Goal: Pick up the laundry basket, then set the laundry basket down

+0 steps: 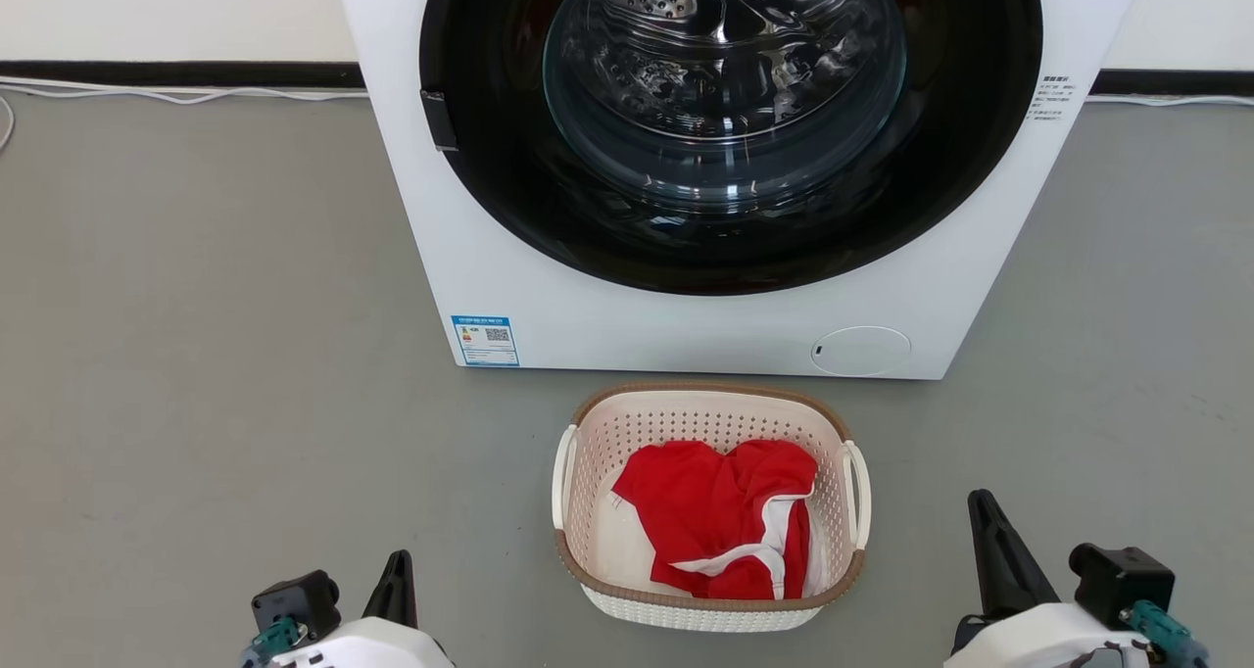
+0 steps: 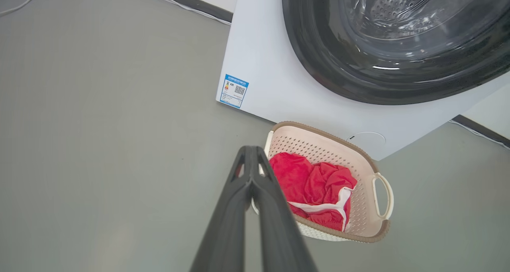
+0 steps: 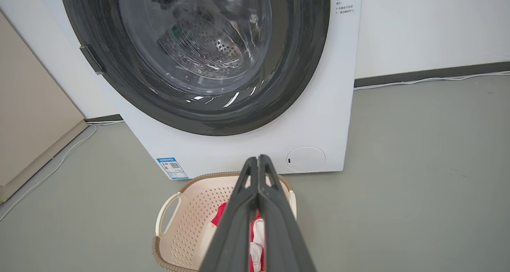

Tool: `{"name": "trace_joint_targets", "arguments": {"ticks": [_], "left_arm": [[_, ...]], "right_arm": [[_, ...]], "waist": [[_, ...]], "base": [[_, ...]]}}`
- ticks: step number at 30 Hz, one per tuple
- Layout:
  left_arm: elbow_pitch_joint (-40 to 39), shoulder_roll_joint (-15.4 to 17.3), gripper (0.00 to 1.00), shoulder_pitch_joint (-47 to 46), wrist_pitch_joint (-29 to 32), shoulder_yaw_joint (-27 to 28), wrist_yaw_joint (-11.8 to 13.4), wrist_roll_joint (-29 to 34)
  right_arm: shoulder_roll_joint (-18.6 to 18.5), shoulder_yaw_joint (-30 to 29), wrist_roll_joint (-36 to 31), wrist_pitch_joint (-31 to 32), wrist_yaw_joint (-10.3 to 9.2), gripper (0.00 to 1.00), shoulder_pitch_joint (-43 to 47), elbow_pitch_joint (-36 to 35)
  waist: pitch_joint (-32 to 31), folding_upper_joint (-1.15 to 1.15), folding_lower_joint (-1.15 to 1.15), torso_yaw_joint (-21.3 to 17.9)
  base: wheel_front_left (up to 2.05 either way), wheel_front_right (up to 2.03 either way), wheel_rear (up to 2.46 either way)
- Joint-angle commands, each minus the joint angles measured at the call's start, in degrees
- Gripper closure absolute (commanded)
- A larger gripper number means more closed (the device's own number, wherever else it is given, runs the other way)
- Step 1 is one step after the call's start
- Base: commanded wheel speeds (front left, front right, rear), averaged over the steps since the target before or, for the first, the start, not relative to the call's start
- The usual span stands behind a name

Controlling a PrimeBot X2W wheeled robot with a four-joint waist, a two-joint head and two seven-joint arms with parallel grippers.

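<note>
Grey floor (image 1: 196, 355); white washing machine (image 1: 686, 325) against the far wall, round dark-ringed door, steel drum visible through the glass; blue label (image 1: 485, 340) at its lower corner on the robot's left, round white cap (image 1: 860, 351) at the lower corner on the right; pale cable (image 1: 196, 93) along the skirting.

Laundry basket (image 1: 686, 423) stands upright on the floor just in front of the machine, roughly centred under the door; cream perforated walls, brown rim, a white loop handle (image 1: 563, 477) on each short side. A crumpled red garment with white trim (image 1: 720, 511) lies inside, toward the near half.

Left gripper (image 1: 398, 575) low at the robot's left in the head view, well apart from the basket, beside its near left corner; in the left wrist view the two dark fingers (image 2: 243, 192) press together to the tip, nothing between them; the left gripper (image 2: 250, 156) points toward the basket's (image 2: 358, 192) near handle side without touching it.

Right gripper (image 1: 985, 521) low at the right, apart from the basket's right handle (image 1: 859, 497); in the right wrist view the right gripper (image 3: 257, 164) is likewise closed flat, empty, with the basket (image 3: 187, 224) below and beyond the fingers.

Basket sits between the two grippers; neither touches it.
</note>
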Motion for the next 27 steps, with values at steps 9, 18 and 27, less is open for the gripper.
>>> {"name": "trace_joint_targets", "arguments": {"ticks": [9,18,27], "left_arm": [[-3.2,0.0,1.00,-1.5,1.7,1.9,-1.6,-6.1],[-4.6,0.0,1.00,-1.4,3.2,3.2,-2.5,-11.0],[-5.9,0.0,1.00,-1.3,4.7,4.4,-3.4,-16.0]], "right_arm": [[-0.2,-0.3,8.1,1.8,0.07,1.00,-1.7,-2.4],[-0.2,-0.5,14.6,3.3,0.10,1.00,-1.9,-3.0],[-0.2,-0.8,21.1,4.7,0.13,1.00,-2.1,-3.6]], "waist": [[-0.2,0.00,-0.01,-0.3],[-0.4,0.00,-0.01,-0.7],[-0.6,0.00,-0.01,-1.0]], "base": [[0.00,0.00,0.00],[0.00,0.00,0.00],[0.00,0.00,0.00]]}}
